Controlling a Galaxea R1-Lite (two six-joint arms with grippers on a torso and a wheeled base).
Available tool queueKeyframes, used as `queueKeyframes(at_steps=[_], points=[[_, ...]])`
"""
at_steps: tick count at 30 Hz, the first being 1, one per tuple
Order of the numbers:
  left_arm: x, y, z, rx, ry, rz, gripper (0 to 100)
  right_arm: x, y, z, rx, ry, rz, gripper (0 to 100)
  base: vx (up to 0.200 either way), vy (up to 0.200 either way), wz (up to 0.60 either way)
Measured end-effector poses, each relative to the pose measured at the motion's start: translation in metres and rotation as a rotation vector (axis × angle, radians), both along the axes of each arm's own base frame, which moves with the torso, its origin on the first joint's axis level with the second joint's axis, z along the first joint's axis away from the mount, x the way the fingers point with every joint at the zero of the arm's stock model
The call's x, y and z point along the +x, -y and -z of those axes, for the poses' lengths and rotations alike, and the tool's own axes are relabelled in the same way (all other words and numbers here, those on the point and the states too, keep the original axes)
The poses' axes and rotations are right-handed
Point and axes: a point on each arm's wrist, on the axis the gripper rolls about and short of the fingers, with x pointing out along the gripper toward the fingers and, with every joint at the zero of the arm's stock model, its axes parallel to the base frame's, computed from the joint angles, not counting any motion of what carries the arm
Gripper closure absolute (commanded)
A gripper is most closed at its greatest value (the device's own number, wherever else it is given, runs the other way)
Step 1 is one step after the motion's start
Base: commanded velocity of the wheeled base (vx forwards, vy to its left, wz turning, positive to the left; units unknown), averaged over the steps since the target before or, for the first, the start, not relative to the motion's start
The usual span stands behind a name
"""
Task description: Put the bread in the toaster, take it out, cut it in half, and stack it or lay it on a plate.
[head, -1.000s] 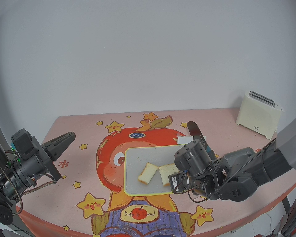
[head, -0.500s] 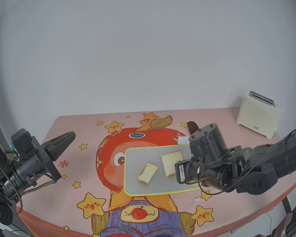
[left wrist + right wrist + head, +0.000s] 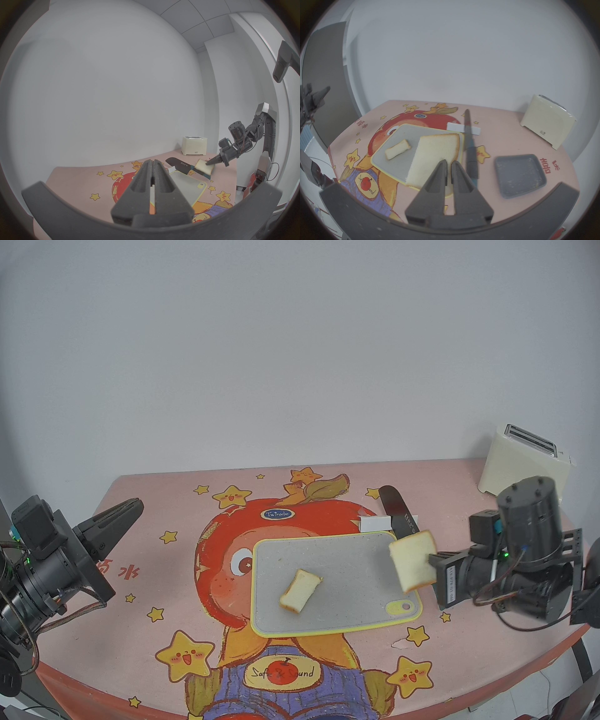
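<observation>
My right claw (image 3: 435, 570) is pinched shut on one edge of a bread half (image 3: 412, 560), holding it in the air over the right end of the cutting board (image 3: 350, 609), likely bound for the grey plate (image 3: 518, 173), while the other half (image 3: 300, 590) lies on the board.

Matt speckled cutting board (image 3: 350, 565), glossy toaster (image 3: 524, 470)

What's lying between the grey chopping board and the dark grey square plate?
A black knife lies between the grey chopping board and the dark grey square plate; the right wrist view shows it.
</observation>
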Motion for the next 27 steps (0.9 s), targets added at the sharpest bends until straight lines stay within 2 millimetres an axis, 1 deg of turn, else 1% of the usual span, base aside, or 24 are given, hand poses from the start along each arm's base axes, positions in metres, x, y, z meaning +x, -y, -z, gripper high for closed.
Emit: queueKeyframes(at_steps=[6,9,12,14,16,19,21,25,27], points=[[-0.002,-0.001,0.005,0.023,-0.008,-0.004,100,-0.003,0.039,-0.012,0.058,0.019,0.018,100,0.0,0.0,0.0],[-0.002,-0.001,0.007,0.034,-0.011,-0.006,100,0.002,0.061,-0.016,0.059,0.034,0.053,100,0.0,0.0,0.0],[-0.003,-0.001,0.009,0.041,-0.014,-0.006,100,0.01,0.087,-0.018,0.066,0.036,0.089,100,0.0,0.0,0.0],[-0.003,-0.001,0.009,0.043,-0.014,-0.006,100,0.014,0.099,-0.018,0.072,0.033,0.097,100,0.0,0.0,0.0],[-0.003,-0.001,0.01,0.046,-0.015,-0.007,100,0.018,0.114,-0.017,0.076,0.028,0.104,100,0.0,0.0,0.0],[-0.003,-0.001,0.01,0.049,-0.016,-0.008,100,0.026,0.136,-0.012,0.065,0.012,0.124,100,0.0,0.0,0.0],[-0.003,-0.001,0.011,0.05,-0.018,-0.007,100,0.032,0.147,-0.007,0.054,-0.008,0.141,100,0.0,0.0,0.0],[-0.003,-0.001,0.012,0.054,-0.021,-0.008,100,0.045,0.163,0.006,0.03,-0.062,0.176,100,0.0,0.0,0.0],[-0.003,-0.001,0.013,0.055,-0.023,-0.007,100,0.053,0.17,0.017,0.017,-0.102,0.187,100,0.0,0.0,0.0]])
